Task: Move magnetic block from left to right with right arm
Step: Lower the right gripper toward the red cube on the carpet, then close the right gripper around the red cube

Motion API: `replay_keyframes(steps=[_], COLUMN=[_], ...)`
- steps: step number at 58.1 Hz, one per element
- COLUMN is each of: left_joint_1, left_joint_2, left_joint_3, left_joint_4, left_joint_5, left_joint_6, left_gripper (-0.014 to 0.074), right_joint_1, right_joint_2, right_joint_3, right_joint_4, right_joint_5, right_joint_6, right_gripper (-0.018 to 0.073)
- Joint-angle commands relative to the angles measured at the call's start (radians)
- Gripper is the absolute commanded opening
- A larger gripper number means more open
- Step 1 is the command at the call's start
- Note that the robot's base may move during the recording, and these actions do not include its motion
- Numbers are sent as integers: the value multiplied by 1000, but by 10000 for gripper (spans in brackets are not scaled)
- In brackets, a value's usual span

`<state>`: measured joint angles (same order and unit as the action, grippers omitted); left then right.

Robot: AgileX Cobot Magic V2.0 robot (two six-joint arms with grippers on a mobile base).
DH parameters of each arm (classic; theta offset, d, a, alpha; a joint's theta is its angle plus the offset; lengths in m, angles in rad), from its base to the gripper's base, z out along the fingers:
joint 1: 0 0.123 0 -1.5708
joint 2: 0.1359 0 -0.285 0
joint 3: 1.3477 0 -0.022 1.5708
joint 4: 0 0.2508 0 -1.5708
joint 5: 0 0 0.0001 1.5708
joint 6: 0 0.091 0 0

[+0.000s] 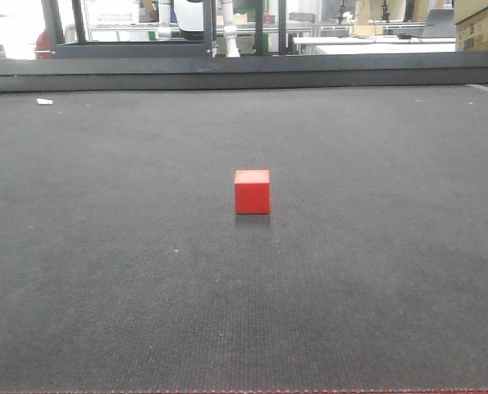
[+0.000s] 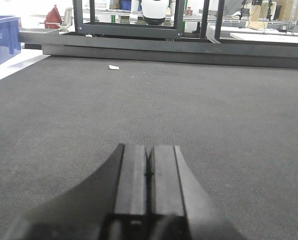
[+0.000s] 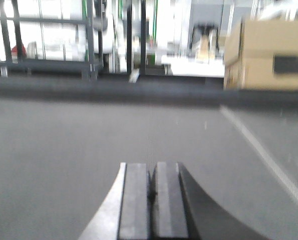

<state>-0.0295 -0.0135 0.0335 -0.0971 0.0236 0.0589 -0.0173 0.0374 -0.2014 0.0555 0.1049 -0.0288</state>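
Note:
The magnetic block (image 1: 252, 191), a small bright-red cube, stands alone on the dark mat near the middle of the front view. Neither arm shows in that view. In the left wrist view my left gripper (image 2: 149, 150) is shut, its two pads pressed together with nothing between them, well above bare mat. The right wrist view is blurred; my right gripper (image 3: 152, 167) is also shut and empty over bare mat. The block appears in neither wrist view.
A raised dark ledge (image 1: 244, 72) bounds the mat at the back. A small white scrap (image 1: 44, 102) lies at the far left. A blue bin (image 2: 2, 36) stands off the mat's left edge. A tan cardboard box (image 3: 269, 55) sits beyond the right edge.

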Motion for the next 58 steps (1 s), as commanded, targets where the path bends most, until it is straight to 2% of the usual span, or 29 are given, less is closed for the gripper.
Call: replay_keyframes(steps=[1, 4, 8, 17, 21, 24, 36, 44, 49, 58], left_joint_1=[-7, -7, -7, -7, -7, -7, -7, -7, -7, -7], left_joint_2=[-11, -11, -11, -11, -11, -11, -11, -11, -11, -11], left_joint_3=[8, 8, 8, 8, 8, 8, 8, 8, 8, 8], left_joint_4=[-5, -5, -5, -5, -5, -5, -5, -5, -5, -5], left_joint_5=[-80, -80, -80, -80, -80, -80, -80, -80, -80, -80], left_joint_6=[-7, -7, -7, -7, -7, -7, -7, -7, -7, -7], left_gripper=[-126, -126, -126, -126, -126, -126, -126, -126, -126, -126], right_joint_1=[0, 0, 1, 38, 97, 141, 374, 488, 553, 624], right_joint_2=[118, 201, 308, 546, 667, 744, 1073, 1283, 1440, 1687], right_joint_3=[-150, -214, -305, -501, -594, -654, -909, -1099, -1247, -1495], right_joint_4=[-8, -8, -8, -8, -8, -8, -9, -22, -82, -197], right_joint_5=[-25, 3, 40, 126, 181, 215, 385, 516, 643, 907], right_joint_6=[-8, -8, -7, -4, 6, 15, 115, 211, 318, 494], right_gripper=[61, 76, 144, 431, 578, 636, 633, 633, 633, 633])
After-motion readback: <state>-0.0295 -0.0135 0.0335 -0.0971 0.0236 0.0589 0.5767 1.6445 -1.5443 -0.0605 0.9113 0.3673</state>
